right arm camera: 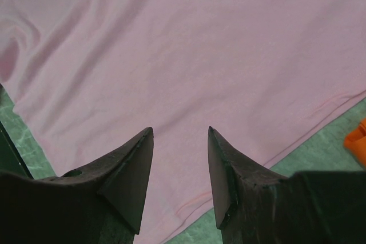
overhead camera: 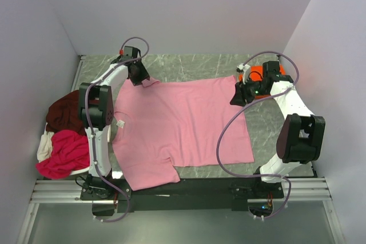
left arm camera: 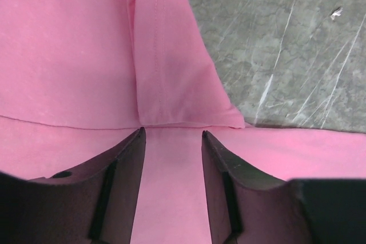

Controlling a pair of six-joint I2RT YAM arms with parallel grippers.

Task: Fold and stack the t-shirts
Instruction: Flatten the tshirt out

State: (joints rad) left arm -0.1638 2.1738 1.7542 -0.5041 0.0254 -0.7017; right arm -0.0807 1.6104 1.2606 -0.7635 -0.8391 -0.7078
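A light pink t-shirt (overhead camera: 183,124) lies spread flat on the table, collar to the left. My left gripper (overhead camera: 139,78) is open at its far-left sleeve, which is folded over (left arm camera: 171,67); the jaws (left arm camera: 171,132) stand over pink cloth with nothing between them. My right gripper (overhead camera: 238,96) is open above the shirt's far-right hem corner (right arm camera: 189,72), empty. An orange shirt (overhead camera: 260,72) lies behind the right gripper; its edge also shows in the right wrist view (right arm camera: 357,138). Dark maroon (overhead camera: 63,112), magenta-red (overhead camera: 66,152) and cream (overhead camera: 44,147) shirts are piled at the left.
The table top is grey-green marble (overhead camera: 194,64) with white walls on three sides. A black rail (overhead camera: 189,184) runs along the near edge. The right arm's cable (overhead camera: 226,135) loops over the shirt.
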